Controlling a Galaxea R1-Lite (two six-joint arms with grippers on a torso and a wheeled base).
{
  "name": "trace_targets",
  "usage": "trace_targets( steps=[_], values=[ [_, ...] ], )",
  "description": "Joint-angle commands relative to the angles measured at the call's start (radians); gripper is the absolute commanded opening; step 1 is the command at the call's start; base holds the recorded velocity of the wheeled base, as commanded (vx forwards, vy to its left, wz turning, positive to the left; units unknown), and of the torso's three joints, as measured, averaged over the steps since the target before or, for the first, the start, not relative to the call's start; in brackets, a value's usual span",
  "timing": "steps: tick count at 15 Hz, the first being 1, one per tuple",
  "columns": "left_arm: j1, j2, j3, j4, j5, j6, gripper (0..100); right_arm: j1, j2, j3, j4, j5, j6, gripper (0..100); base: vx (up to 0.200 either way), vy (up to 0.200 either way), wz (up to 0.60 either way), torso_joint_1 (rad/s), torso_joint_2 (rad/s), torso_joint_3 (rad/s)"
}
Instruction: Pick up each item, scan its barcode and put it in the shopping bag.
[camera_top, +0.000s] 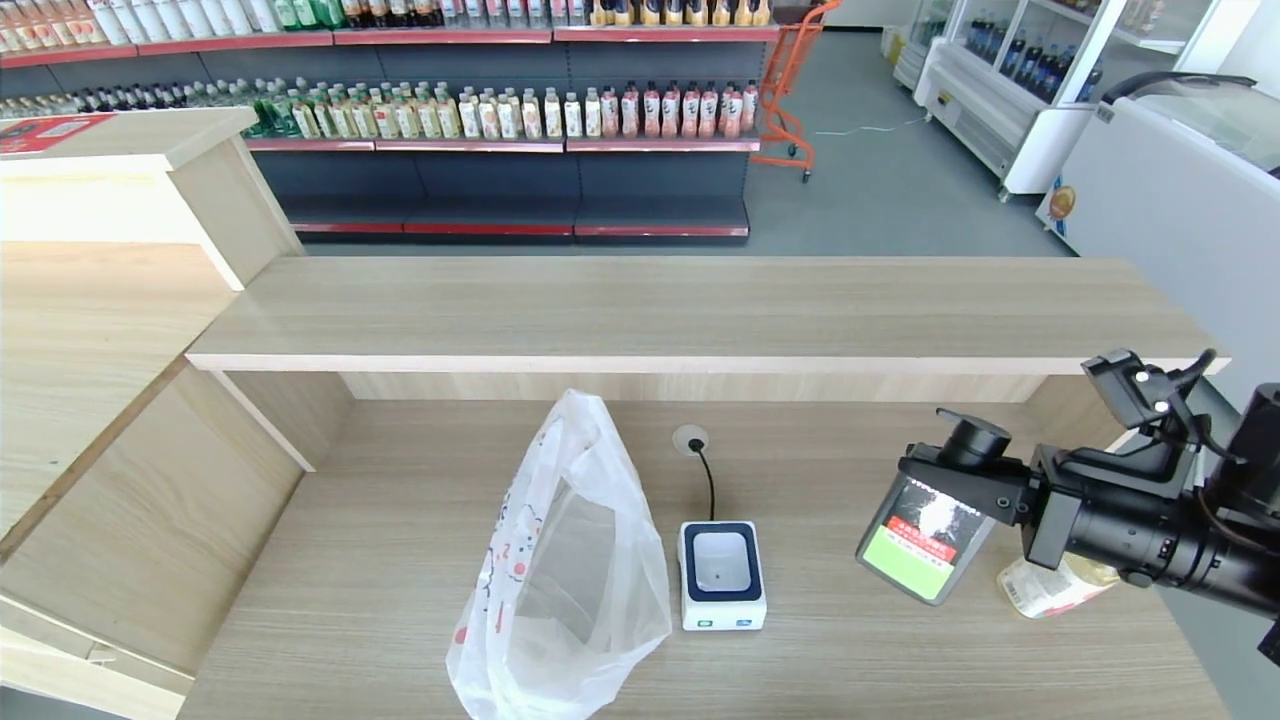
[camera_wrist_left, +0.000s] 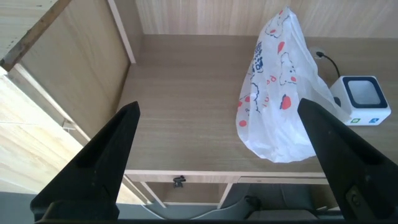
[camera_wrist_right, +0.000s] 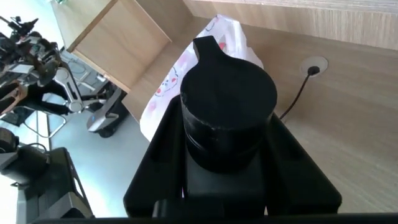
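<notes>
One bottle (camera_top: 920, 540), pinched near its neck by the right end effector (camera_top: 972, 482), hangs tilted over the counter (camera_top: 860, 665); the scanner (camera_top: 722, 574) lies left of it, the shopping bag (camera_top: 560, 580) farther left again.

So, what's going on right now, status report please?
Right gripper shut on black-capped bottle above desk, right of scanner. Left gripper open, empty. Shopping bag upright left of scanner; nothing between bottle and scanner. A second bottle lies on desk under right arm.
</notes>
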Motion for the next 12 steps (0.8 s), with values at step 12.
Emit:
trace_targets(
  steps=[12],
  values=[
    [0.001, 0.000, 0.000, -0.001, -0.001, 0.000, 100, 0.338, 0.546, -0.447, 0.136, -0.151, -0.053, 0, 0.000, 0.000, 0.00, 0.000, 0.00, 0.000]
  ],
)
